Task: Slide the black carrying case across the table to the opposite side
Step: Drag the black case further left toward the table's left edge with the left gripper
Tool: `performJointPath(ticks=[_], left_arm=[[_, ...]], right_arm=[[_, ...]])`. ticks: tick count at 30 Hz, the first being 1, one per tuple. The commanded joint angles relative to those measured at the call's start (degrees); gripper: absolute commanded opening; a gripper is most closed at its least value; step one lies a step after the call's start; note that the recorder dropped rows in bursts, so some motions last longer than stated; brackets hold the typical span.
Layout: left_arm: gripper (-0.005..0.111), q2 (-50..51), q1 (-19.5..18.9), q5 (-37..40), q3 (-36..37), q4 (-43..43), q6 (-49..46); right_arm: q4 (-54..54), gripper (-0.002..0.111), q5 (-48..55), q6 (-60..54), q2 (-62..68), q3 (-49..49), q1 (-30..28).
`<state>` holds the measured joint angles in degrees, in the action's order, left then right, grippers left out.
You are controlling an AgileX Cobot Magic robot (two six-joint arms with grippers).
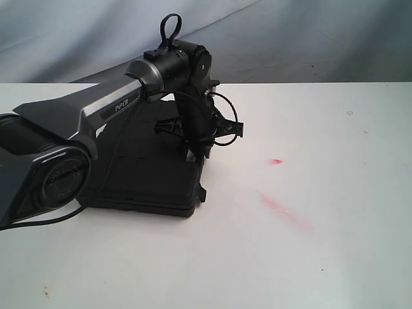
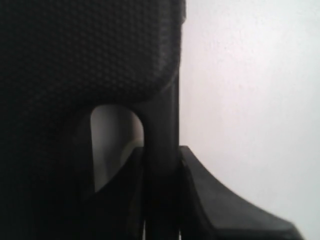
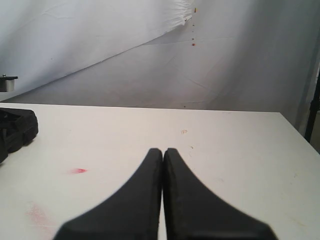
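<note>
One case, one table, two red smears

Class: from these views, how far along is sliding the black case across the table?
Done: the left pincer grips the case by its handle bar, one finger in the slot. In hand: that hold; the case sits on the table's left half. Left: seemingly the whole slide. The right pincer is shut, empty.

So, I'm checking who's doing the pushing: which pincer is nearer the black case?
Left. The left pincer is clamped on the case at its edge; the right pincer is shut above the table, well clear of it.
</note>
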<state>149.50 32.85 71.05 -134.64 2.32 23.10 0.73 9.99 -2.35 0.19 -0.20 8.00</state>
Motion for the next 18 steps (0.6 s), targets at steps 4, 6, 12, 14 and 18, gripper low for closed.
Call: performJointPath(ticks=[4, 6, 12, 14, 18], left_arm=[[0.000, -2.4, -0.5, -1.1, -0.2, 0.1, -4.5], [0.000, -2.4, -0.9, -1.1, 0.7, 2.0, -5.7], [0.000, -4.1, -1.6, -2.2, 7.9, 6.8, -7.1], [0.000, -5.4, -2.0, -4.8, 11.4, 7.9, -7.5], [0.000, -7.9, -3.3, -8.8, 18.0, 9.3, -8.4]], right_arm=[[-0.2, 0.000, -0.7, 0.0, -0.2, 0.2, 0.1], [-0.2, 0.000, -0.7, 0.0, -0.2, 0.2, 0.1], [-0.2, 0.000, -0.7, 0.0, -0.2, 0.2, 0.1], [-0.2, 0.000, -0.7, 0.0, -0.2, 0.2, 0.1], [-0.2, 0.000, -0.7, 0.0, -0.2, 0.2, 0.1]])
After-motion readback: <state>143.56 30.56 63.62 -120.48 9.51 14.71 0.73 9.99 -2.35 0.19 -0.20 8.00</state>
